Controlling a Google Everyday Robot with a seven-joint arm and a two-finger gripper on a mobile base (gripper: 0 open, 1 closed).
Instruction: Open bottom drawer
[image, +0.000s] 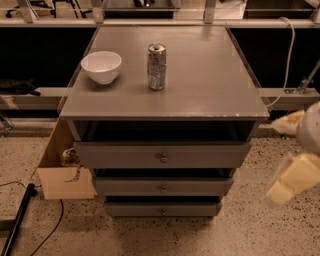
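Observation:
The bottom drawer (135, 208) is the lowest of three grey fronts in the cabinet, with a small round knob (162, 211) at its centre. Its front sits a little further back than the two above, with a dark gap over it. My gripper (292, 181) shows as a blurred pale yellow shape at the right edge, to the right of the cabinet at about middle-drawer height. It is well apart from the knob and touches nothing.
A white bowl (101, 66) and a drink can (156, 66) stand on the cabinet top (210, 85). The top drawer (125, 156) and middle drawer (130, 187) jut out above the bottom one. A cardboard box (62, 172) and a black cable (20, 217) lie on the speckled floor at left.

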